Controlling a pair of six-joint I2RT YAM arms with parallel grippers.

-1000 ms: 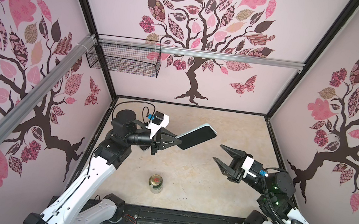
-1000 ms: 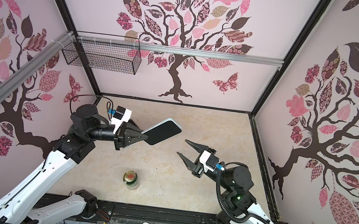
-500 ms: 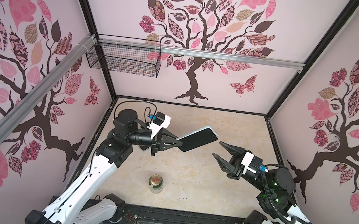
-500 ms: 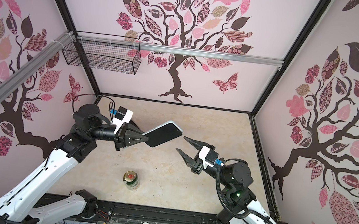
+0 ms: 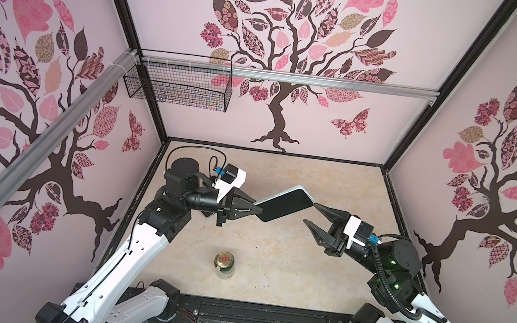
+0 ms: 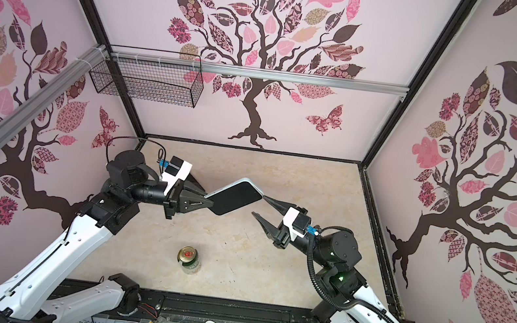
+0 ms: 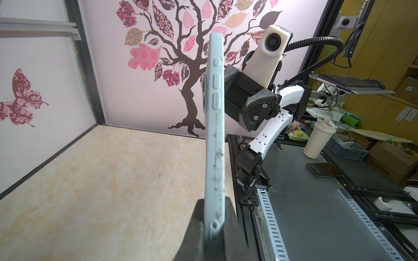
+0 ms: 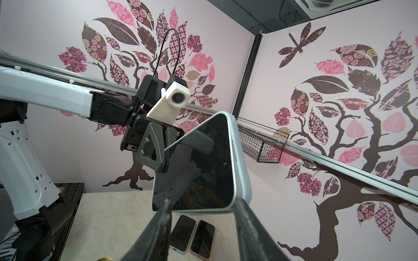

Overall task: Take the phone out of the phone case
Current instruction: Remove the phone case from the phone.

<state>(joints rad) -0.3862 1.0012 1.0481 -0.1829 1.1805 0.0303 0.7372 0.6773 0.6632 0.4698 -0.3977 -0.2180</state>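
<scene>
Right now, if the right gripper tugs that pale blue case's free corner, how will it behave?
The case looks matte, scuffed and rubbery, so it should probably peel back rather than crack. The phone shows a glossy screen, likely rigid and slick. Clamped only at one end by the left gripper, it may pivot.
</scene>
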